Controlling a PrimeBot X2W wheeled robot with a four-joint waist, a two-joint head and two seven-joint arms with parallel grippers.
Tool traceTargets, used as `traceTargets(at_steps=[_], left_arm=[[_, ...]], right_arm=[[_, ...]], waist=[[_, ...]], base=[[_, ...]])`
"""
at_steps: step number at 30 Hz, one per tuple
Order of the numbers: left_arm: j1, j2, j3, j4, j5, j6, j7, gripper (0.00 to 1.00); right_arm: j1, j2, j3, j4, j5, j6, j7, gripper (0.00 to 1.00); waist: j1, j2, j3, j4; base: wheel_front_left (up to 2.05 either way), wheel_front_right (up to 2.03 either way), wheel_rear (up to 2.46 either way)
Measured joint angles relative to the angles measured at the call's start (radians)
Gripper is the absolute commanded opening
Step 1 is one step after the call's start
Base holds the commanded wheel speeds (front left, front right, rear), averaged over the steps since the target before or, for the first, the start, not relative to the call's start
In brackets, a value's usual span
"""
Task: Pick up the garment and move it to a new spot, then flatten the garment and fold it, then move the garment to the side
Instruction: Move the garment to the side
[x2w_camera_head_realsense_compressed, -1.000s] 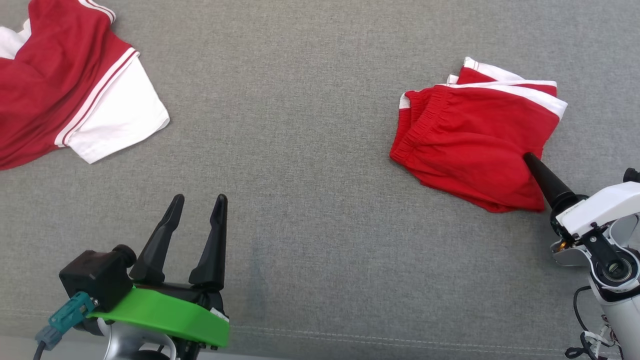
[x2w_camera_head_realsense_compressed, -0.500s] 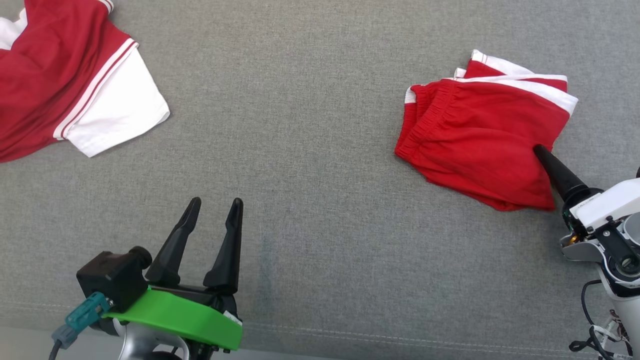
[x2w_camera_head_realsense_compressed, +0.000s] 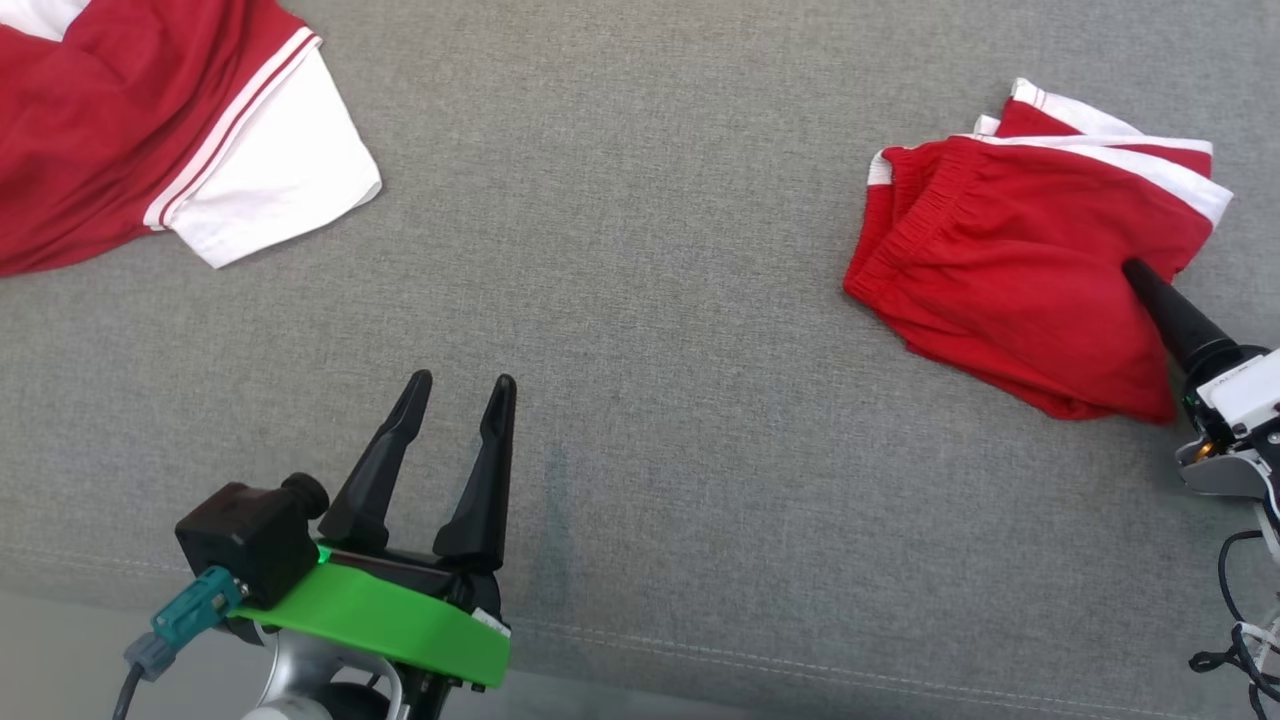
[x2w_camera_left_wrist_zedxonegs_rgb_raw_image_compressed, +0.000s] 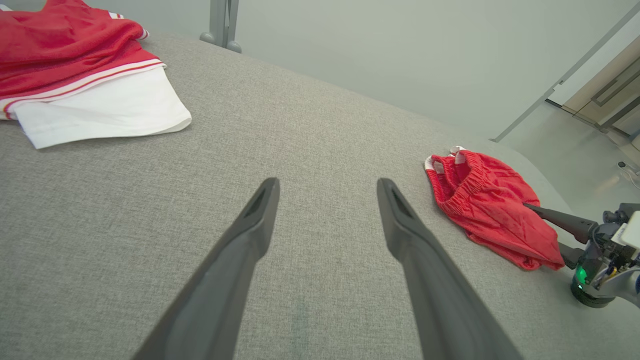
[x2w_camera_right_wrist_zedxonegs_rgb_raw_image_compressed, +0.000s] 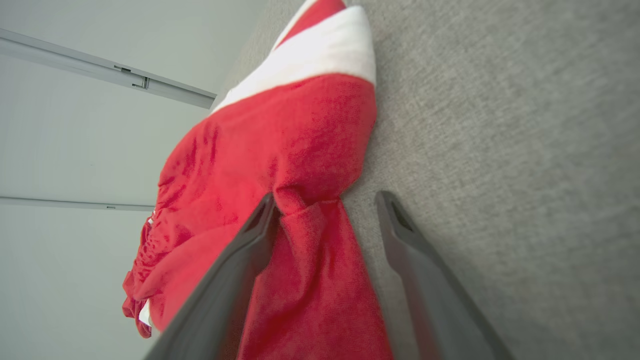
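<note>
The garment, red shorts (x2w_camera_head_realsense_compressed: 1010, 260) with white trim, lies folded on the grey cushioned surface (x2w_camera_head_realsense_compressed: 640, 300) at the right. My right gripper (x2w_camera_head_realsense_compressed: 1140, 280) is at its near right corner: one dark finger rests on top of the cloth and the other is hidden beneath it. In the right wrist view that gripper (x2w_camera_right_wrist_zedxonegs_rgb_raw_image_compressed: 327, 197) stands open, with a bunched fold of the red shorts (x2w_camera_right_wrist_zedxonegs_rgb_raw_image_compressed: 280, 150) between its fingers, not squeezed. My left gripper (x2w_camera_head_realsense_compressed: 462, 380) is open and holds nothing, hovering over bare grey fabric at the lower left, far from the shorts (x2w_camera_left_wrist_zedxonegs_rgb_raw_image_compressed: 490, 205). The left wrist view shows those fingers spread (x2w_camera_left_wrist_zedxonegs_rgb_raw_image_compressed: 327, 182).
A red shirt with white sleeves (x2w_camera_head_realsense_compressed: 160, 140) lies spread at the upper left, also seen as the shirt (x2w_camera_left_wrist_zedxonegs_rgb_raw_image_compressed: 85, 85) in the left wrist view. The surface's seamed front edge (x2w_camera_head_realsense_compressed: 800, 660) runs along the bottom. Beyond the far edge are a metal post (x2w_camera_left_wrist_zedxonegs_rgb_raw_image_compressed: 222, 25) and floor.
The head camera has shifted, so everything sits further right and higher in the picture. Both grippers remain open, and the right one stays at the shorts' corner.
</note>
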Motion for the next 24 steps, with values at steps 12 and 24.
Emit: traceTargets(at_steps=[12, 24], left_arm=[[-0.019, -0.015, -0.014, 0.066, -0.008, -0.008, -0.026, 1.0], [-0.007, -0.015, 0.021, 0.061, -0.009, -0.008, -0.04, 1.0]], right_arm=[[-0.057, -0.014, 0.051, 0.012, -0.037, -0.009, 0.024, 0.0], [-0.057, -0.057, 0.116, -0.002, -0.102, -0.014, 0.086, 0.0]], waist=[[0.0, 0.0, -0.01, 0.06], [0.0, 0.0, -0.053, 0.032]], base=[[0.0, 0.0, 0.0], [0.0, 0.0, 0.0]])
